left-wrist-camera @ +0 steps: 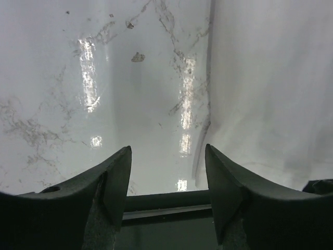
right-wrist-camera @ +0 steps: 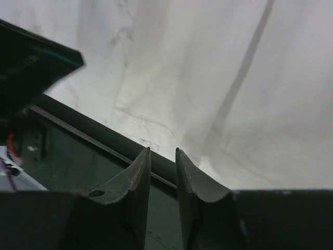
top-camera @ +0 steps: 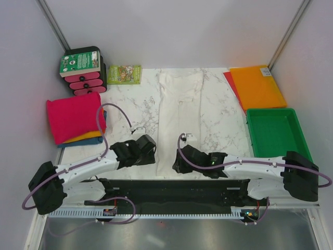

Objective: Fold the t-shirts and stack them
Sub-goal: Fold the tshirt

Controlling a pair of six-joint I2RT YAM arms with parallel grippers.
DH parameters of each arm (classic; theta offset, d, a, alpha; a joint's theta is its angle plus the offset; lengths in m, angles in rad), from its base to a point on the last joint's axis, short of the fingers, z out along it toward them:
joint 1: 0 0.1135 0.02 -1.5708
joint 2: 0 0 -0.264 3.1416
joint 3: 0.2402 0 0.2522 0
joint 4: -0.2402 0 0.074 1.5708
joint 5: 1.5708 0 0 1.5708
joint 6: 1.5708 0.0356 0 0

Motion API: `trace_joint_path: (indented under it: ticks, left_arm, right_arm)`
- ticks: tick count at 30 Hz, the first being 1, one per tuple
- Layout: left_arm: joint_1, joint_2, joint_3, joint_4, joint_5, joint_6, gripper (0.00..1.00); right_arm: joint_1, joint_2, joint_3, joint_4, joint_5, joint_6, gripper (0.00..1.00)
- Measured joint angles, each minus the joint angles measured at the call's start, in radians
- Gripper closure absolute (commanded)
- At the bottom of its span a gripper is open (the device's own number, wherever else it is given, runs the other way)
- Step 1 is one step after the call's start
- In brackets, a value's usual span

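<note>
Left wrist view shows the left claw (left-wrist-camera: 167, 179) spread apart beside the white t-shirt (left-wrist-camera: 270, 88) at the bench (left-wrist-camera: 78, 78) near edge, while the right claw (right-wrist-camera: 163, 179), nearly closed with nothing seen held, could miss or bunch the hem.

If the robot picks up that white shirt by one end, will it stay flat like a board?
Probably not. The white shirt looks thin and wrinkly, so it should droop and bunch. It is likely light, and may slide a little on the smooth marble table.

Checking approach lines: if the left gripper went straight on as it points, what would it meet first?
Probably bare marble tabletop: the open left gripper points just left of the thin white cloth t-shirt's edge; depth unclear.
</note>
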Motion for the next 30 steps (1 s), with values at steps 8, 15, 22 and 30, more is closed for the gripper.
trace_joint_path:
  ticks: [8,15,22,30]
  left_arm:
    - [-0.002,-0.222,-0.190,0.160,0.129,0.005,0.28]
    - [-0.020,-0.183,-0.260,0.283,0.217,0.003,0.30]
    - [-0.076,-0.074,-0.246,0.357,0.232,-0.003,0.38]
    - [-0.086,-0.019,-0.220,0.347,0.232,-0.015,0.52]
  right_arm:
    - [0.005,-0.126,0.140,-0.031,0.155,-0.035,0.64]
    - [0.005,-0.171,0.142,-0.113,0.240,-0.049,0.64]
    - [0.006,-0.205,0.142,-0.146,0.272,-0.048,0.64]
    - [0.006,-0.209,0.121,-0.169,0.291,-0.038,0.64]
